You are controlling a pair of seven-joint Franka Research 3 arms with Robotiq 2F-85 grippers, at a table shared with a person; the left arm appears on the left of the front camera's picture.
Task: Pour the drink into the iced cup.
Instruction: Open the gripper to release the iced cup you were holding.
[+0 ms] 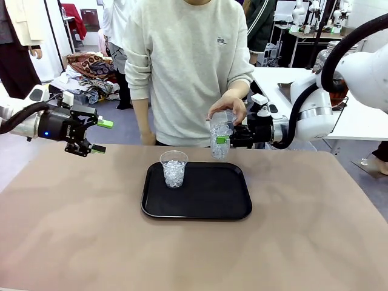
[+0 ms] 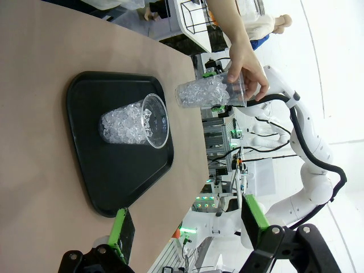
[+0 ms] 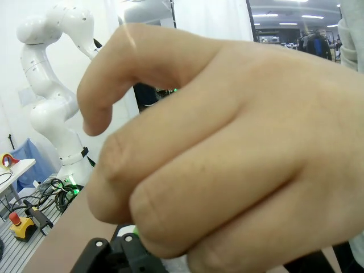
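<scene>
Clear cup [image 1: 220,145], clamped in the right claw [image 1: 222,140] and steadied by a person's hand [image 1: 227,109], looks mid-handover. Left claw [image 1: 102,136] waits apart, leftward.

A black, round-cornered plastic tray [image 1: 212,195] lies flat on the tan tabletop [image 1: 73,242] — beyond it, a heap of patterned fabric [image 1: 90,64].

The desk [image 1: 315,230] is plain beige-brown and the tray [image 1: 212,197] glossy black. The cup on the tray [image 1: 174,159] and the raised cup [image 1: 218,150] are clear, with whitish ice [image 1: 174,174]. The left gripper [image 1: 102,136] is black with green pads [image 1: 106,123]. The person's sweatshirt [image 1: 188,60] is pale cream.
</scene>
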